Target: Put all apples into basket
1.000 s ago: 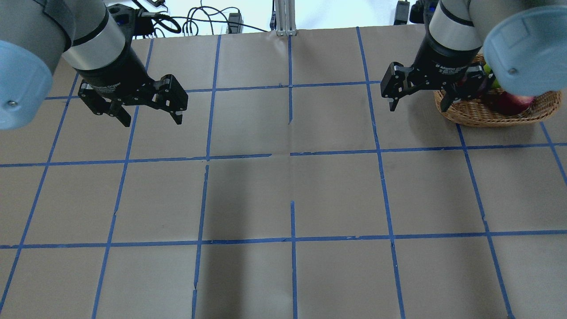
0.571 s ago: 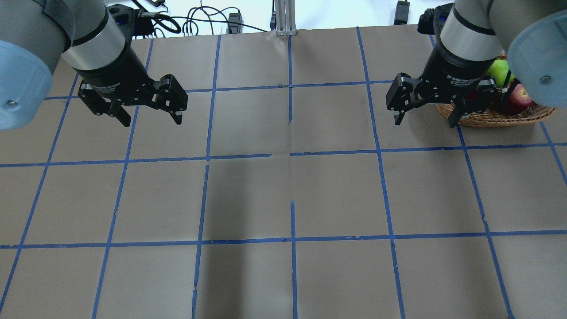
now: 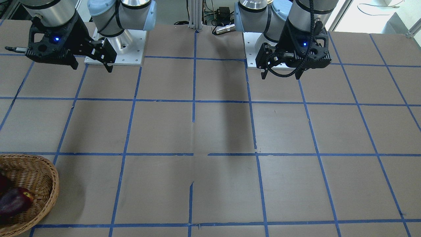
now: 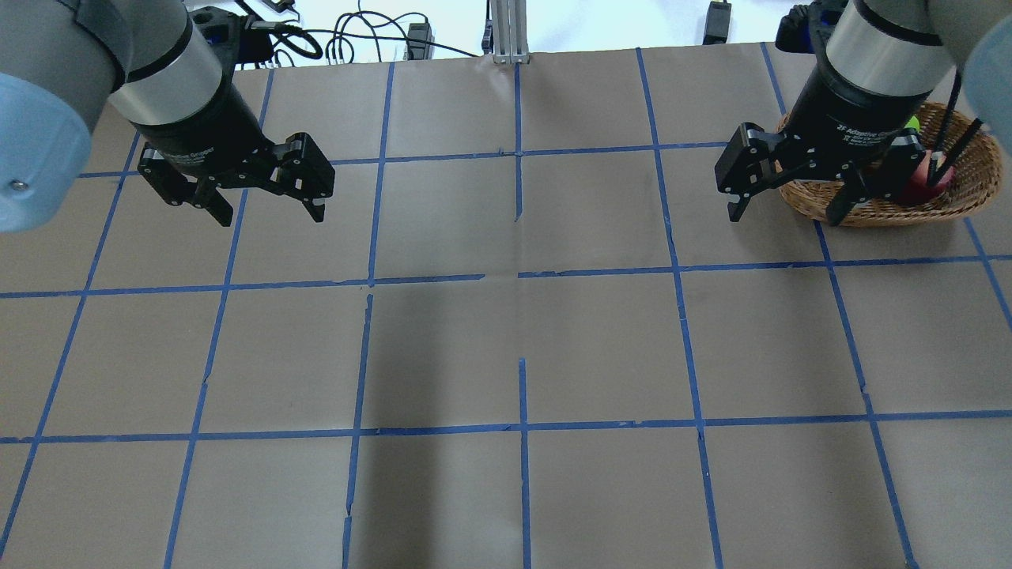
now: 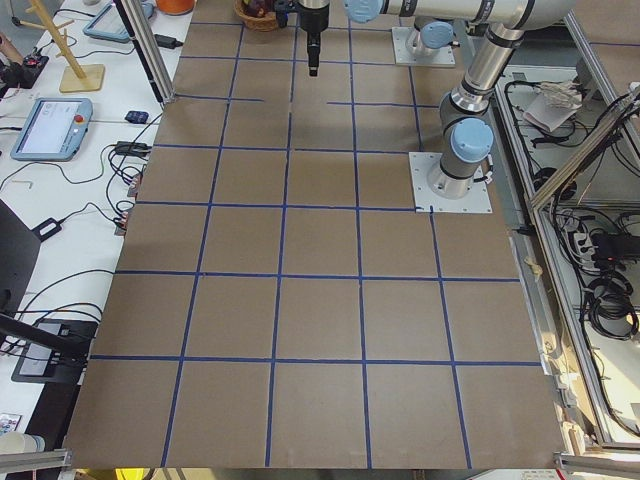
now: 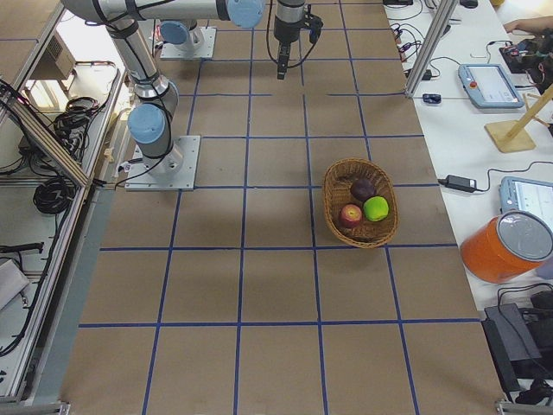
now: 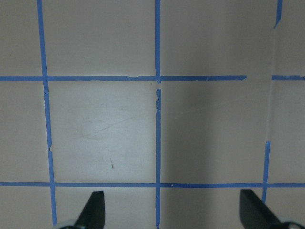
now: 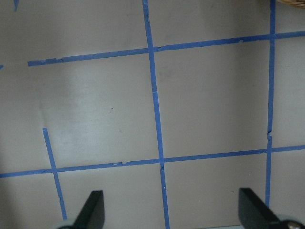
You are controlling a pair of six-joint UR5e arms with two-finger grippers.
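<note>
The wicker basket (image 6: 332, 206) stands on the table at my right side and holds all three apples: the yellow-green one (image 6: 376, 208), the red one (image 6: 350, 215) and the maroon one (image 6: 363, 188). In the overhead view my right gripper (image 4: 784, 215) hangs open and empty above the basket's (image 4: 961, 201) left rim and hides most of the fruit; a bit of the red apple (image 4: 919, 180) shows. The front view shows the basket (image 3: 49, 177) with the maroon apple (image 3: 14, 200). My left gripper (image 4: 271, 215) is open and empty, high over the far left of the table.
Brown paper with a blue tape grid (image 4: 522, 276) covers the table. Cables (image 4: 348, 39) lie past its far edge. The arm bases (image 3: 115, 49) stand at the robot's side. An orange container (image 6: 505, 246) and tablets (image 6: 488, 82) sit on a side bench.
My right arm has shifted to the right in the overhead view, its elbow leaving the frame and uncovering more of the basket. Its gripper stays open. The left arm has not moved.
</note>
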